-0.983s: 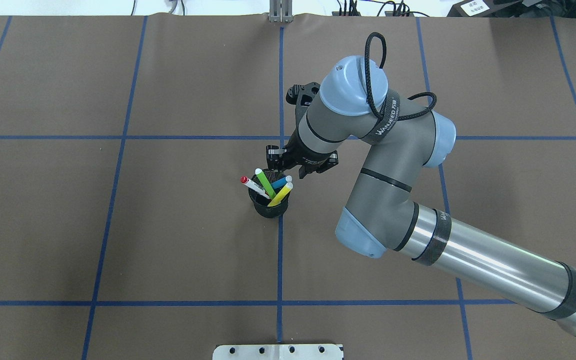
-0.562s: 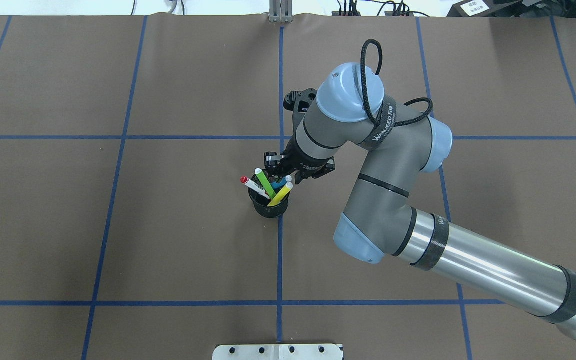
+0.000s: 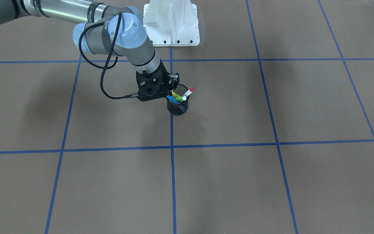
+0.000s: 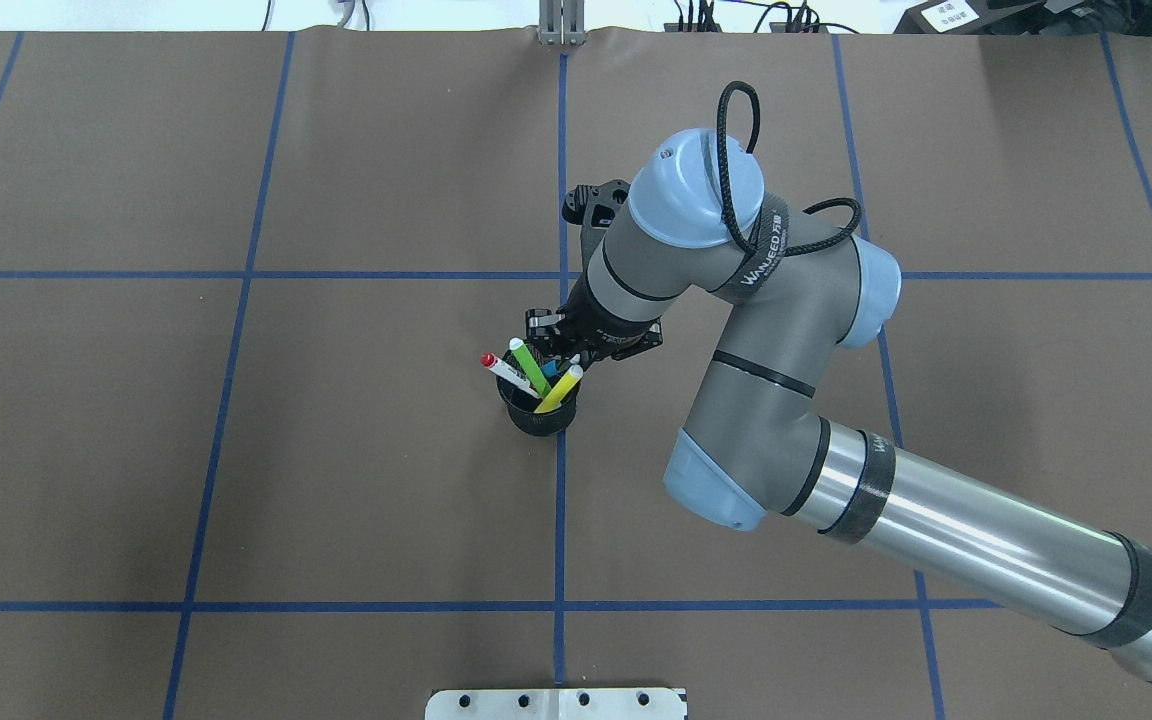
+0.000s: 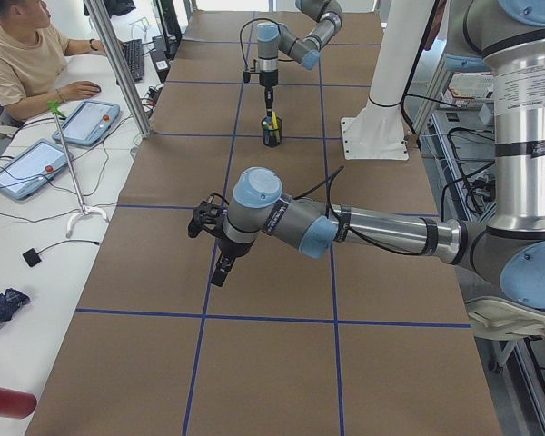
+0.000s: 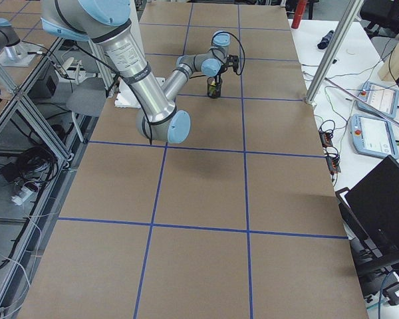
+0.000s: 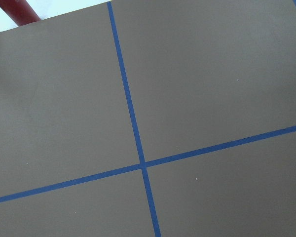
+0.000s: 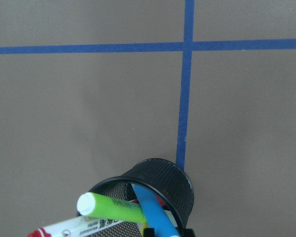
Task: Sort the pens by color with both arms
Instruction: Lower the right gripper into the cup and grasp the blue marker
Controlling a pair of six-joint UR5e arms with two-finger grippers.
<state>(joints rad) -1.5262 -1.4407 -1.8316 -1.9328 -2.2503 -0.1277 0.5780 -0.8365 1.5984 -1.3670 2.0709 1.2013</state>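
Note:
A black mesh cup (image 4: 536, 418) stands at the table's middle and holds the pens. These are a red-capped white marker (image 4: 503, 370), a green highlighter (image 4: 531, 370), a yellow one (image 4: 561, 388) and a blue one (image 4: 549, 367). My right gripper (image 4: 568, 355) hangs open right over the cup's far rim, its fingers on either side of the blue pen (image 8: 153, 212), whose cap it hides from overhead. The green pen (image 8: 111, 210) leans beside it. My left gripper (image 5: 218, 271) hovers high over bare table far from the cup (image 5: 271, 134). I cannot tell its state.
The brown table cover carries a grid of blue tape lines. The white pedestal base (image 3: 171, 22) stands at the robot's edge. A person sits at a side table with tablets (image 5: 86, 123). A red cylinder (image 7: 19, 10) lies off the table's end.
My right gripper has closed partway over the cup, now covering the blue pen's cap. The pens and cup have not moved.

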